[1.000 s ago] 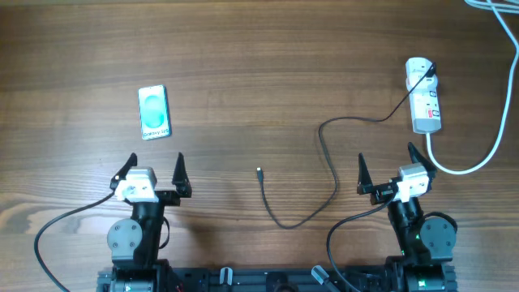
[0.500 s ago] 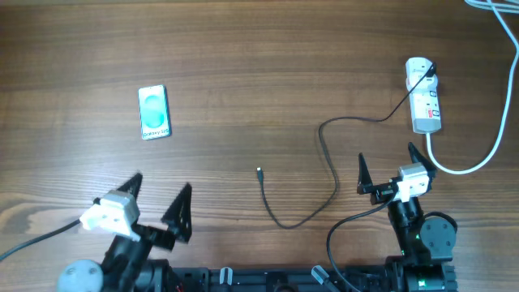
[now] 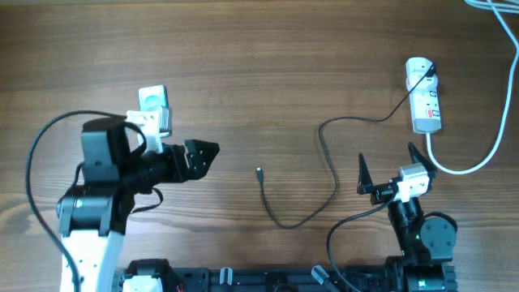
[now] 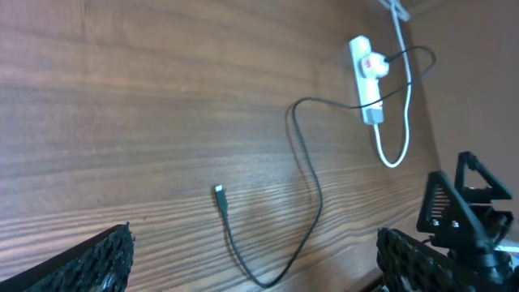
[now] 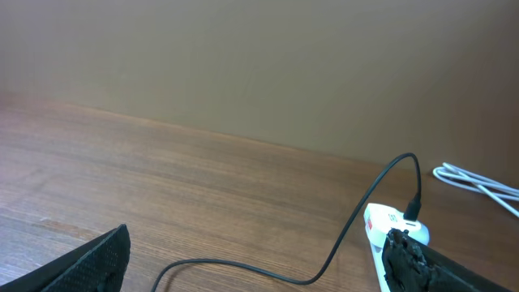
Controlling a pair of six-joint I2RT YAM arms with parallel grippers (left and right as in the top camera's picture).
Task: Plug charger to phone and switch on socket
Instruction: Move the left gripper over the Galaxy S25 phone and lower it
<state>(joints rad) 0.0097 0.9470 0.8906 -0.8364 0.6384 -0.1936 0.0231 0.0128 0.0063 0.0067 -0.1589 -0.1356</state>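
Observation:
The phone (image 3: pixel 152 97) lies at the left, its near end hidden under my left wrist. The black charger cable (image 3: pixel 328 162) runs from the white socket (image 3: pixel 424 105) at the far right and loops to its metal tip (image 3: pixel 259 172) at mid-table. My left gripper (image 3: pixel 204 158) is open and empty, pointing right, left of the tip. The left wrist view shows the tip (image 4: pixel 219 192), the cable (image 4: pixel 304 154) and the socket (image 4: pixel 365 73) between the open jaws (image 4: pixel 255 261). My right gripper (image 3: pixel 386 154) is open and empty, near of the socket (image 5: pixel 381 231); its jaws (image 5: pixel 259 268) frame the cable (image 5: pixel 357 235).
A thick white lead (image 3: pixel 486 154) loops from the socket's near end toward the table's right edge and back corner. It also shows in the left wrist view (image 4: pixel 397 122). The right arm (image 4: pixel 466 211) stands at that view's lower right.
My left arm has risen from the front edge, swung forward and turned to point right toward the cable tip, now covering part of the phone. The right arm has not moved.

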